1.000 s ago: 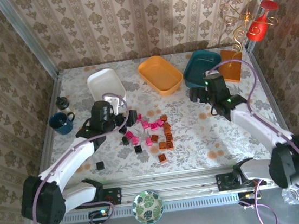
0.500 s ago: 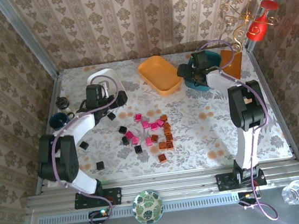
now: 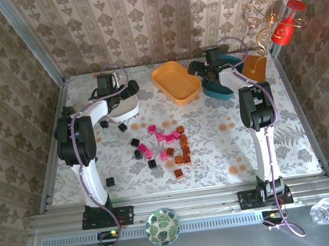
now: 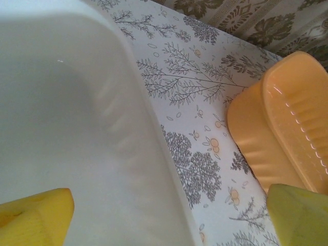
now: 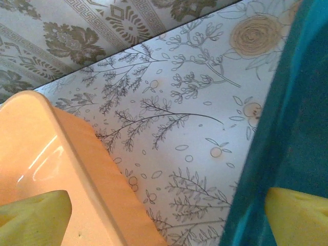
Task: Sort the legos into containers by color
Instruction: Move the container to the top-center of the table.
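mostly the legos (image 3: 166, 147) lie loose on the table (image 3: 273, 127), tiny pink, black and brown-orange cubes, short of the white tray (image 3: 124, 110), orange tray (image 3: 176, 82) and teal tray (image 3: 217, 89); left gripper (image 4: 169, 220) jaws spread over the white rim; right gripper (image 5: 164, 220) jaws spread between orange and teal; arms hide part of the white and teal trays

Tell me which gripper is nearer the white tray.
Left. The left gripper hangs open over the white tray's rim. The right gripper is well off to the side, open between the orange tray and the teal tray.
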Controlling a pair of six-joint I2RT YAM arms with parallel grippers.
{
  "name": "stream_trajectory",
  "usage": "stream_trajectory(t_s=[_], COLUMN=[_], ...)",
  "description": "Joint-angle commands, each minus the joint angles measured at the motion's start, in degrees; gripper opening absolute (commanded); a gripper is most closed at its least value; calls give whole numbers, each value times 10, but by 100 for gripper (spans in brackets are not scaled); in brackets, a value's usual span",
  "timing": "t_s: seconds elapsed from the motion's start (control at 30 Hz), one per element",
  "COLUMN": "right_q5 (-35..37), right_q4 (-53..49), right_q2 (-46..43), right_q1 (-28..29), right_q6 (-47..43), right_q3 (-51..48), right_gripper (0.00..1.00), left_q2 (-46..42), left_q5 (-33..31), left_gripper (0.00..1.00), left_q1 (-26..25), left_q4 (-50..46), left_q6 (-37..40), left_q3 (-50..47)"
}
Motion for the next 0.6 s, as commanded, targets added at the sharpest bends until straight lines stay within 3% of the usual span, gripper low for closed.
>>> stream_trajectory(t_s=[0.0, 0.3, 0.57], right_q5=[-71, -237, -253], right_q4=[-50, -50, -26], right_q2=[31, 38, -4], right_q1=[-6, 4, 30], right_q6=[-33, -124, -142], right_q3=[57, 58, -4], right_gripper=[98, 94, 94], left_q2=[39, 95, 103], left_q5=[24, 125, 148], left_gripper=[99, 100, 100], left_q1=[3, -22, -58], left_q4=[-40, -32, -9], left_q6=[9, 22, 6], left_q3=[51, 110, 100])
